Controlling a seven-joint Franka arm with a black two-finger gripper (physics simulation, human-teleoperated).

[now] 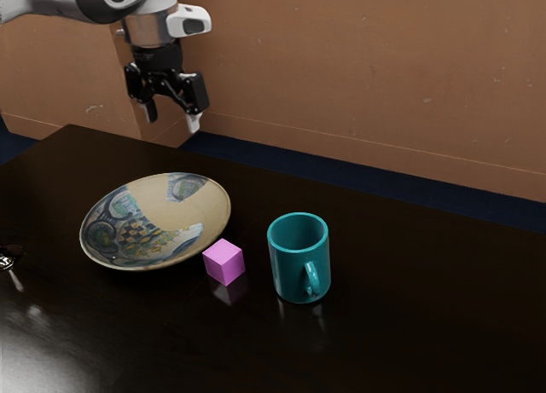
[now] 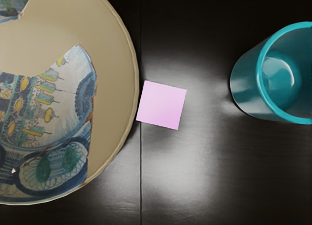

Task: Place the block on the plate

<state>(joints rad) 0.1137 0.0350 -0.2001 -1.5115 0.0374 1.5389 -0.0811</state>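
1. Hand (image 1: 172,118) is hanging up in the air above the counter (image 1: 409,325), fingers spread and pointing down. It's gripping nothing.
2. Pink cube (image 1: 223,262) is sitting on the dark, glossy counter, outside the plate (image 1: 158,255). It's lying just beside the rim, on the side facing the mug (image 1: 288,274). Can't tell whether cube and rim are touching.
3. Plate is resting on the counter, wide and shallow, its inside facing up. It's showing bare tan areas plus painted patches in blue, green and yellow. Nothing is sitting on it.
4. Teal mug is standing upright on the other side of the cube, with a clear gap between them. Its handle is pointing toward the exterior camera. Cube is lying between plate and mug, closer to the plate.
5. Wrist camera is looking down at the cube's top face, with part of the plate on one side and part of the mug on the other.
6. Some small shiny object (image 1: 8,258) is poking in at the exterior view's left edge, cut off. Can't tell what it is.
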